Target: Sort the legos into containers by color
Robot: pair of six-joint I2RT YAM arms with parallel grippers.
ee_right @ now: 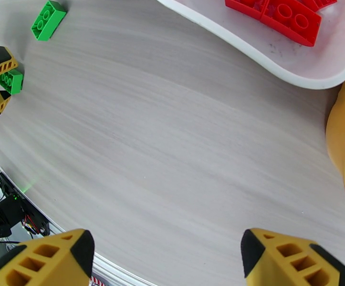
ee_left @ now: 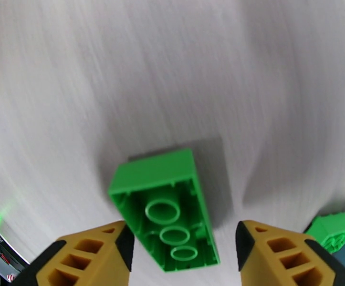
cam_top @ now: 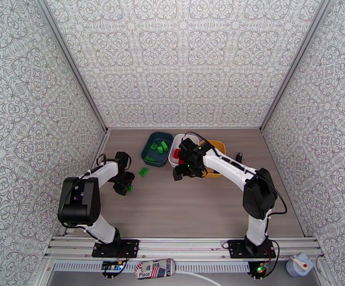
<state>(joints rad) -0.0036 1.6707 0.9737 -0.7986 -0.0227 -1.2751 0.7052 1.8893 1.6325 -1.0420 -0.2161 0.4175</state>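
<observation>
Patterned grey-white walls (cam_top: 182, 58) close in a pale wood-grain table (cam_top: 196, 206). At the far middle of the top view three tubs stand in a row: the teal tub (cam_top: 148, 149) on the left, the white tub (cam_top: 176, 148) in the middle and the yellow tub (cam_top: 218, 149) on the right, the last two partly covered by the right arm. Several green bricks (cam_top: 161, 148) lie in the teal tub. In the upper right of the right wrist view, red bricks (ee_right: 279, 13) lie in the white tub.

The left gripper (cam_top: 124, 185) sits low at the left of the table, below and left of the teal tub. Its jaws are apart and straddle a green brick (ee_left: 167, 210). In the left wrist view this brick lies hollow side up in the lower middle of the frame, with one finger close by its edge and a clear gap to the other. A second green brick (cam_top: 143, 171) lies loose on the table between that gripper and the teal tub, apart from both.

The right gripper (cam_top: 178, 173) hangs just in front of the white tub. In its wrist view the yellow fingers (ee_right: 53, 260) sit in the bottom corners, spread wide, with bare table between them
</observation>
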